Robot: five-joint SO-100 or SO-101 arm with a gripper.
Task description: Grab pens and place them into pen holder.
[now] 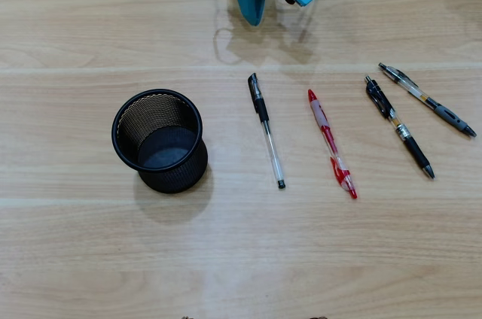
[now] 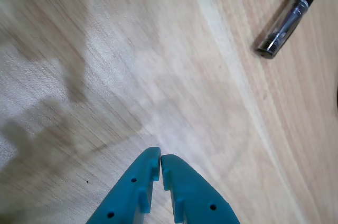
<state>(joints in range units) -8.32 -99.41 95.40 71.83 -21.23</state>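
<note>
In the overhead view several pens lie on the wooden table: a clear pen with a black cap (image 1: 266, 128), a red and white pen (image 1: 330, 142), and two black-and-clear pens (image 1: 399, 126) (image 1: 427, 98) at the right. The black mesh pen holder (image 1: 160, 141) stands upright at the left with nothing in it. My teal gripper (image 1: 254, 18) hangs at the top edge, above the clear pen's cap end. In the wrist view the gripper (image 2: 160, 163) is shut with nothing between its fingertips, and the clear pen's end (image 2: 288, 20) shows at the top right.
The table (image 1: 241, 259) is light wood with plank seams. The arm's shadow falls just below the gripper at the far edge.
</note>
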